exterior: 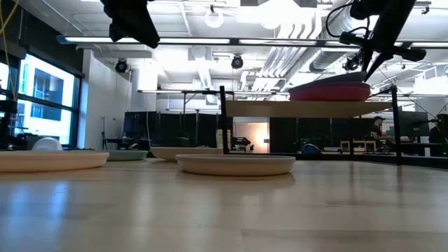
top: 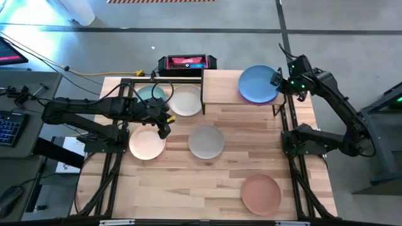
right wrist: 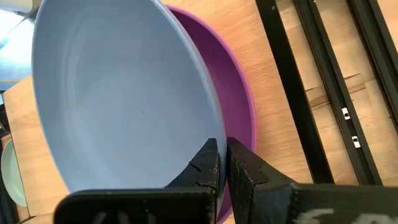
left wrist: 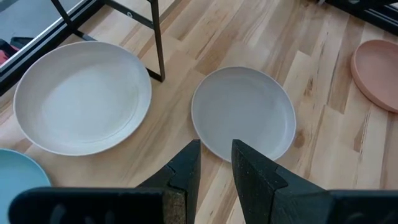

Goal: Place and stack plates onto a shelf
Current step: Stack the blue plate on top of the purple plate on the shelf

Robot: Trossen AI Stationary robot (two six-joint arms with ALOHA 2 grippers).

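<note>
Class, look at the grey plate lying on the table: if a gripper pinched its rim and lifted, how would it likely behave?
The grey plate looks rigid and shallow, so it probably keeps its shape. Held by one edge it would likely tilt. Its matte surface suggests a fair grip, and lying flat, it should slide rather than roll.

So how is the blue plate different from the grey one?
The blue plate lies on the shelf atop a purple plate, its rim pinched by the right gripper. The grey plate lies alone on the tabletop, untouched. Both are round, shallow and alike in size.
</note>
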